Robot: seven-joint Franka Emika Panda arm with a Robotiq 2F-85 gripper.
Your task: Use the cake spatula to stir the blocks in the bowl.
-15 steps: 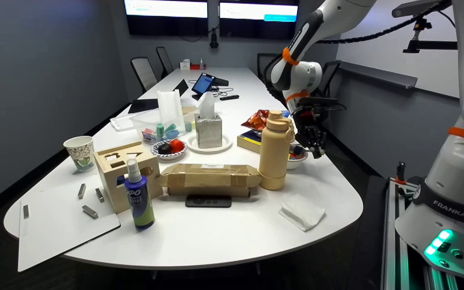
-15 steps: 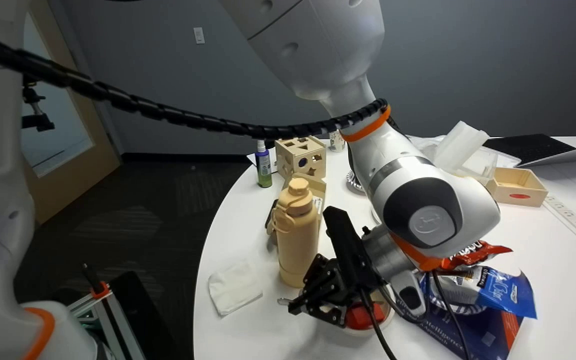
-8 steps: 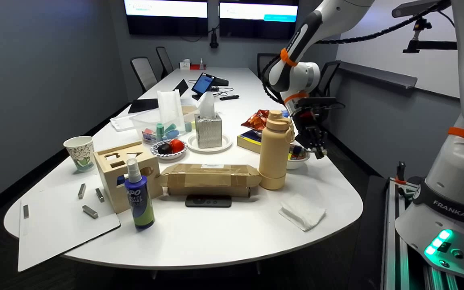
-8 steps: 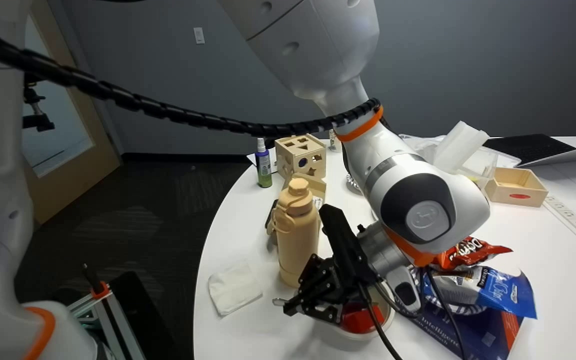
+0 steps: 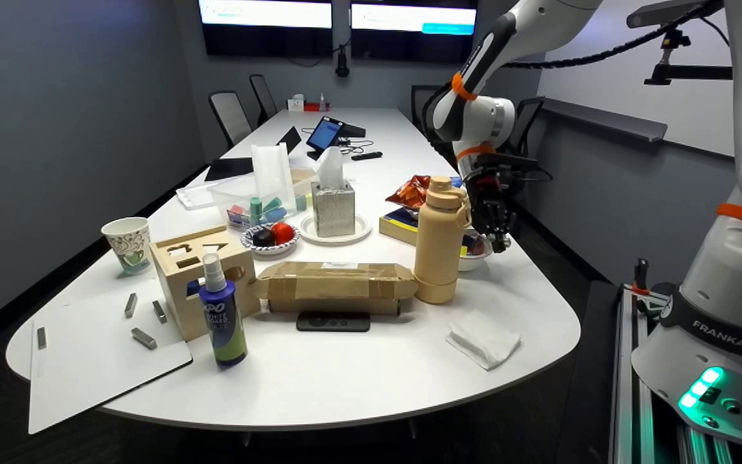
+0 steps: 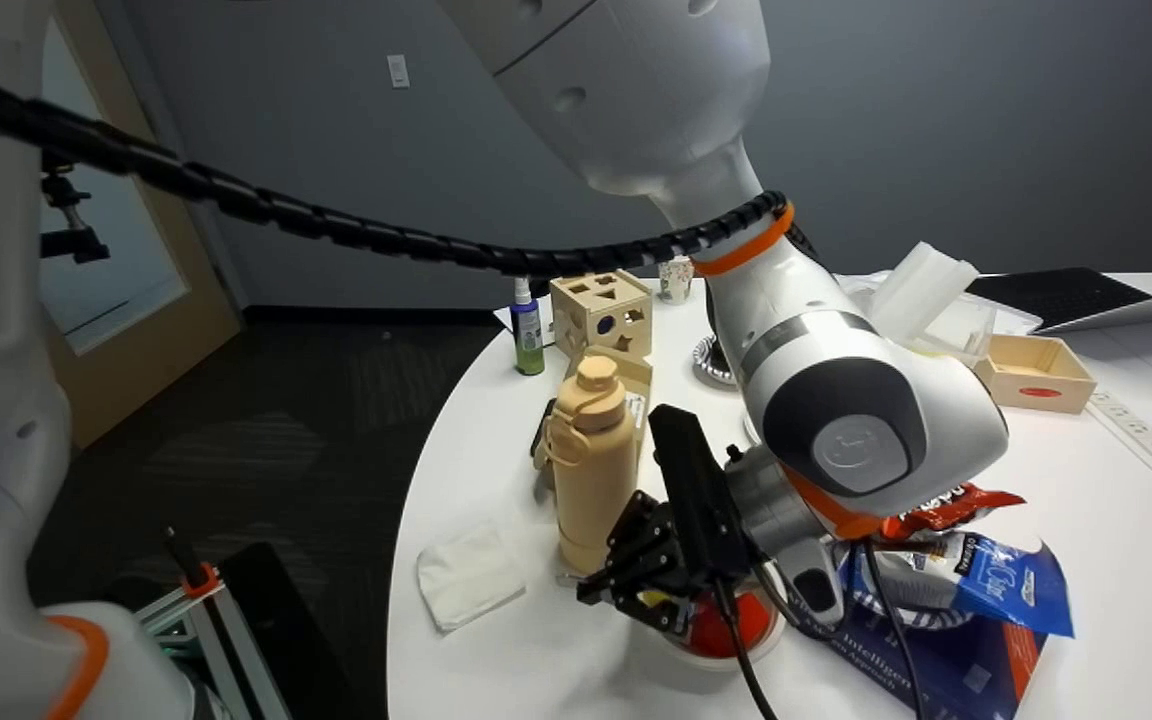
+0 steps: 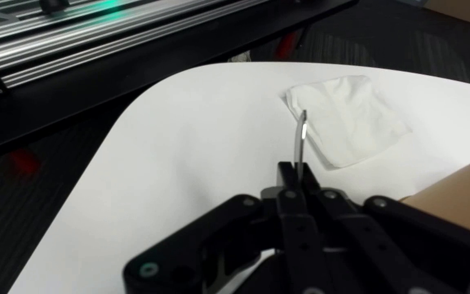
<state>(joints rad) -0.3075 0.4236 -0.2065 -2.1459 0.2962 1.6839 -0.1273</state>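
Wrist view first: closed right down at the tips, the gripper (image 7: 299, 171), with the cake spatula (image 7: 300, 141) pinched between, edge-on as a slim metal strip, pointing out above the white table (image 7: 218, 130) and across the edge of a folded napkin (image 7: 349, 122). Over to an exterior view: tucked just behind the tan bottle (image 5: 438, 245), a white bowl (image 5: 473, 262) loaded with red, yellow and dark-blue blocks (image 5: 473, 245), right by the gripper. Along the table, a striped dish (image 5: 272, 251) with something black (image 5: 263, 238) and something red (image 5: 283, 233) inside; a clear bin (image 5: 229, 191) of coloured chunks (image 5: 273, 209); a paper cup (image 5: 127, 248), inside hidden. Then, in an exterior view: a red block (image 6: 716, 630) in the bowl, partly covered by the gripper; contact between spatula and blocks, impossible to tell. Well apart, a small wooden tray (image 6: 1066, 393).
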